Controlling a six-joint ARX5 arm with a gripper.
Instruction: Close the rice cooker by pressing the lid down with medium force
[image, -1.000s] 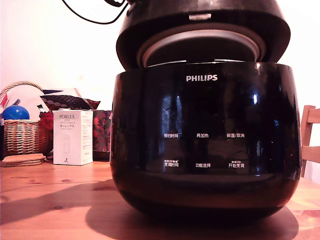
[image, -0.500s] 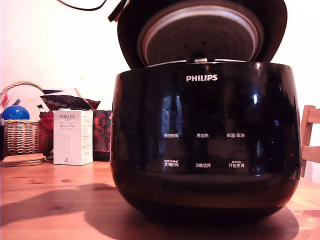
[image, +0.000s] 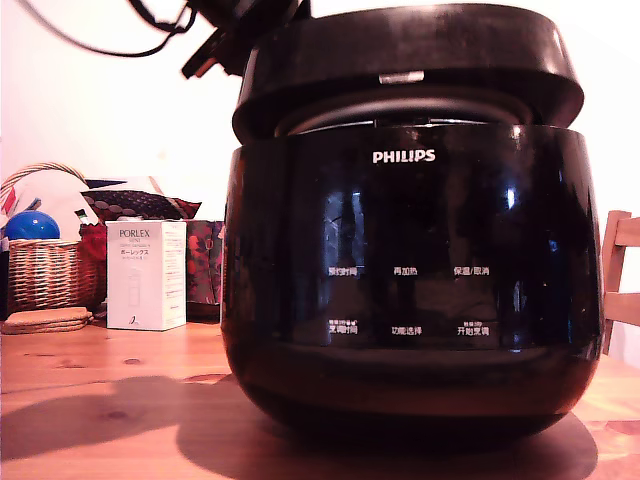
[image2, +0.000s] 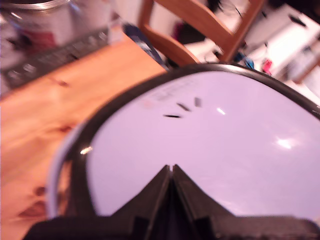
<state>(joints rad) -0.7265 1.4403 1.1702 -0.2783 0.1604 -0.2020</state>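
Note:
The rice cooker (image: 405, 290), glossy black with a white PHILIPS logo, fills the middle of the exterior view. Its lid (image: 410, 60) is down almost flat. A thin gap at the front still shows the pale rim of the inner plate (image: 400, 108). Dark parts of my arm (image: 232, 28) show at the lid's upper left in the exterior view. In the wrist view my gripper (image2: 171, 169) is shut with its fingertips together, resting on the lid's shiny top (image2: 225, 140), which reflects bright light.
On the exterior view's left stand a white PORLEX box (image: 146, 274), a wicker basket (image: 45, 270) with a blue ball (image: 32, 225), and cork coasters (image: 45, 320). A wooden chair (image: 620, 280) stands at the right. A black cable (image: 90, 45) hangs above.
The lid was partly down, swung up to show its inner plate half a second ago, and has now come down to nearly flat. The arm has dropped into view at upper left.

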